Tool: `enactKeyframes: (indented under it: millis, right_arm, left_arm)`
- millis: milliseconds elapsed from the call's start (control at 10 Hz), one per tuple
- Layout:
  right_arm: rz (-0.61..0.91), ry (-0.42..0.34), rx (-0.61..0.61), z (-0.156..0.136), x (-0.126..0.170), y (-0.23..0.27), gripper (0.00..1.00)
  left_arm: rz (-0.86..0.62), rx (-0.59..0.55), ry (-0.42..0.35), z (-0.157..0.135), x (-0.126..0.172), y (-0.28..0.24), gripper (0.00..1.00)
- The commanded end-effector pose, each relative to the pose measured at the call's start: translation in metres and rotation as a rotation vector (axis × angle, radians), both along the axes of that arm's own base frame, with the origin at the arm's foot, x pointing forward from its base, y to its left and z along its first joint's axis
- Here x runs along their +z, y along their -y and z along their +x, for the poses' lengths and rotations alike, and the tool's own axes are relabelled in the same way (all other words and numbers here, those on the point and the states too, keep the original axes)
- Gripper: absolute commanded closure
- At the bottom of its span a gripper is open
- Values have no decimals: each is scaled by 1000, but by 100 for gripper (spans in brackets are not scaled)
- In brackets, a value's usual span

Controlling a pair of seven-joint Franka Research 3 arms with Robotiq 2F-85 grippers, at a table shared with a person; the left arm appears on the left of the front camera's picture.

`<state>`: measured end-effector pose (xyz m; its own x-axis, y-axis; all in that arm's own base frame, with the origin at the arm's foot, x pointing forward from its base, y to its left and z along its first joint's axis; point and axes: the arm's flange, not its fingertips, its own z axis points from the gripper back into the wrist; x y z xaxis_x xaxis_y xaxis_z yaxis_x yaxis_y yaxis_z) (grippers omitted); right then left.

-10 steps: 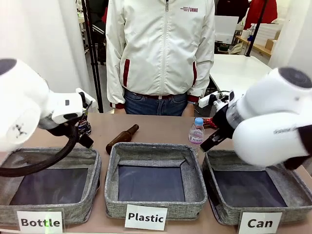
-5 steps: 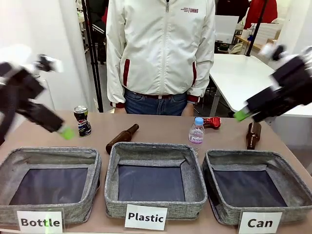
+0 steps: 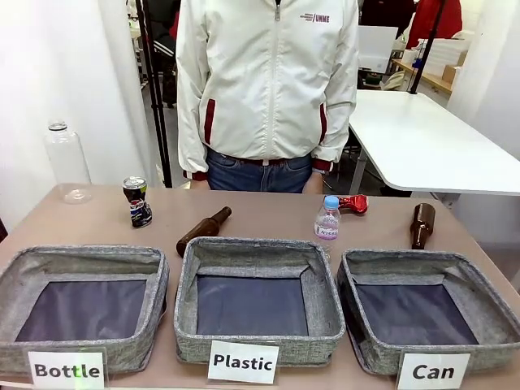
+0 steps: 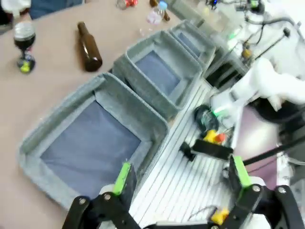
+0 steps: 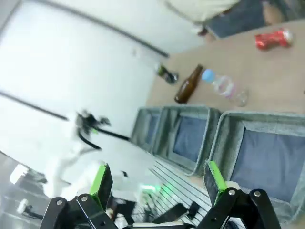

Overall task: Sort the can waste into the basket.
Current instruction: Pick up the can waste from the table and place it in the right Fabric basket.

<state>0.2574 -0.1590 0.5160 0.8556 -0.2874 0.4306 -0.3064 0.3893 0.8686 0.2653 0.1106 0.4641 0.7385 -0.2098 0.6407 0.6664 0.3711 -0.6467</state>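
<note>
Left gripper (image 4: 182, 171) sits on the near side of the basket row. Straight ahead of it is the "Bottle" basket (image 4: 90, 143), then the "Plastic" basket (image 4: 157, 71), with the "Can" basket (image 4: 193, 43) farthest along. Past the baskets lie a glass bottle (image 4: 89, 47) and an upright crushed can (image 4: 24, 45).

Right gripper (image 5: 157, 175) has the "Can" basket nearest ahead. A small plastic bottle (image 5: 223, 87) stands beyond its far corner, and a crushed can on its side (image 5: 271, 39) lies farther still.
</note>
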Motion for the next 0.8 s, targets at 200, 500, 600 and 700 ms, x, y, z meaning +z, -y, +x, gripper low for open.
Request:
enactKeyframes:
  millis: [200,500,600,700]
  right_arm:
    - [167,-51,-101,-1,-67,20,0]
    - [186,-76,-119,4,-69,49,0]
    - [186,-76,-119,4,-69,49,0]
    - [186,-76,-119,4,-69,49,0]
  left_arm:
    - [-287,210,-137,13,-46,-28,0]
    - [-299,241,-155,12,-56,-46,0]
    - [-299,241,-155,12,-56,-46,0]
    - [-299,241,-155,12,-56,-46,0]
